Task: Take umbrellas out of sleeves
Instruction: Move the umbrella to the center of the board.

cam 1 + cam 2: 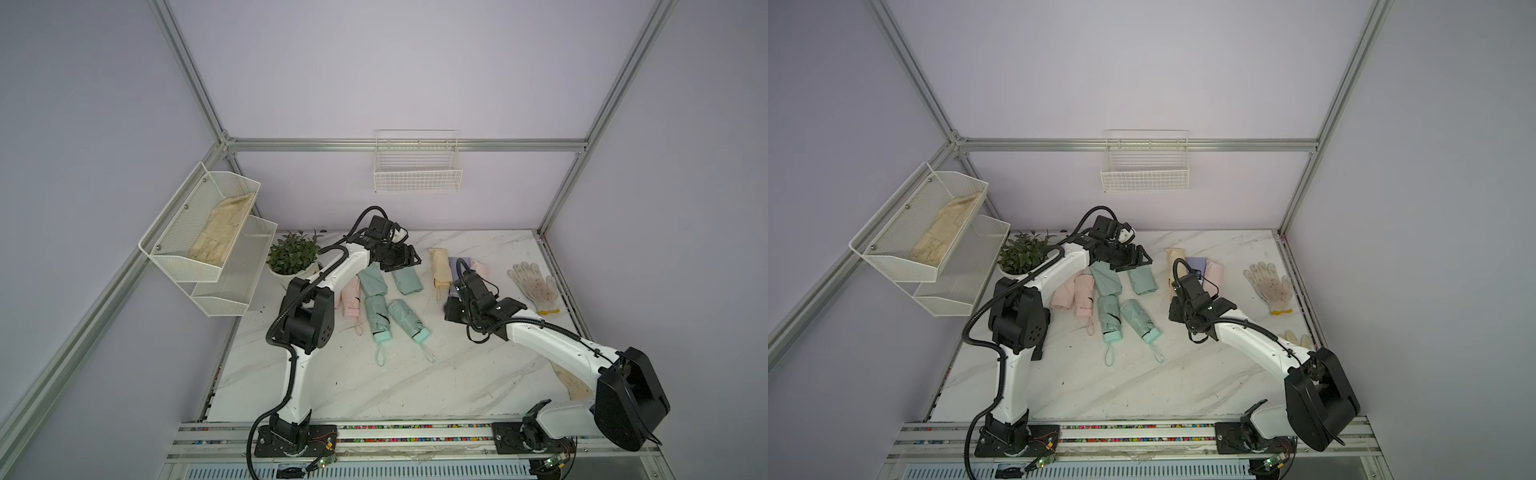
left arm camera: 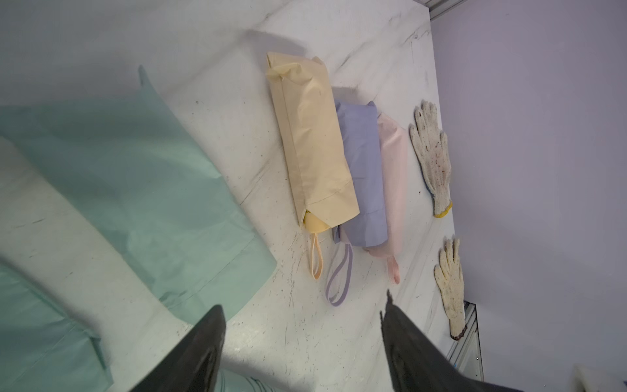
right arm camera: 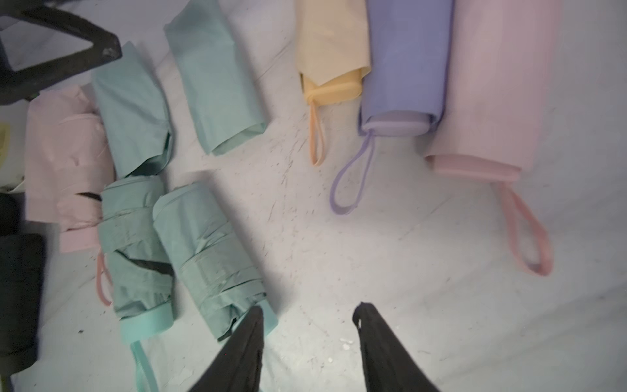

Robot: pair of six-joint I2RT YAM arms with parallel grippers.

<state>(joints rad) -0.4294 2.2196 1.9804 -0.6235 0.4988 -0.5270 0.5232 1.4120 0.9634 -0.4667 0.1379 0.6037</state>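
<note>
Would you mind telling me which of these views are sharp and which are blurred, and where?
Both top views: even soft light, fairly sharp, the frame posts splaying outward under the wide lens. Left wrist view: the near mint sleeve is blurred, the yellow sleeve crisp. Right wrist view: slightly soft throughout, most so the pink sleeve.

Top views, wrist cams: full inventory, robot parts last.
bare umbrellas: 4, two mint, one pink, one black, centre of table
empty sleeves: 3, two mint, one pink, beside them
sleeved umbrellas: 3, yellow, lavender, pink, side by side, table right
knit glove: 1, white, right edge
mesh rack: 1, white, left wall
beige gloves: count unclear, rack's upper tier; another at table's right edge
wire basket: 1, white, back wall
potted plant: 1, green, back left
left pincer: 1, black, open, over mint sleeves
right pincer: 1, black, open, near sleeved umbrellas
</note>
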